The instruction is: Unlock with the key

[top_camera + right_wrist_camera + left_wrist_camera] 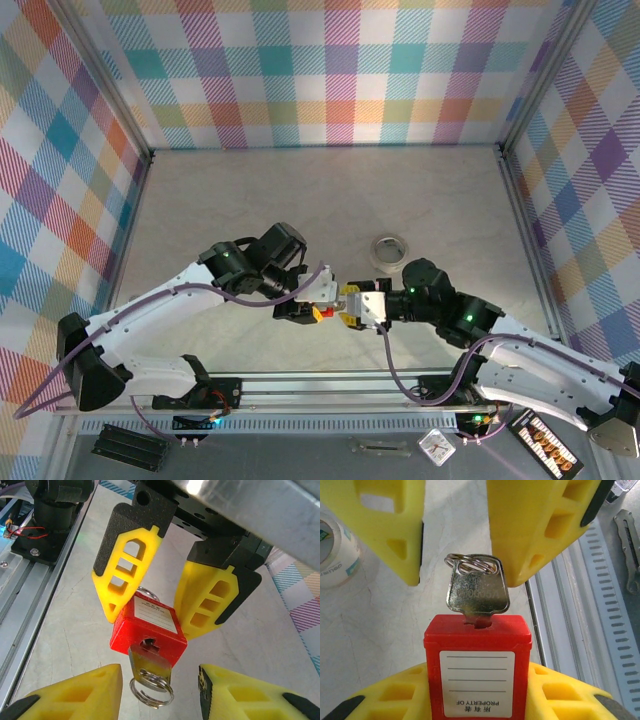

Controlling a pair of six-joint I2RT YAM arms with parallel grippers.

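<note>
The left gripper (148,622) is clamped on the one red plastic padlock (477,637), in the air above the table, its single silver metal key (477,594) inserted and standing between the right gripper's (470,555) wide-apart fingers, with one clear tape roll (389,249) at one o'clock of them.

Bright, even light falls from overhead, and the pale table (250,200) carries only soft, faint shadows. In the left wrist view the key (477,592) has a dull sheen without hard glare. The padlock (477,675) is sharp, and the tape roll (335,550) at the left edge is slightly soft.
</note>
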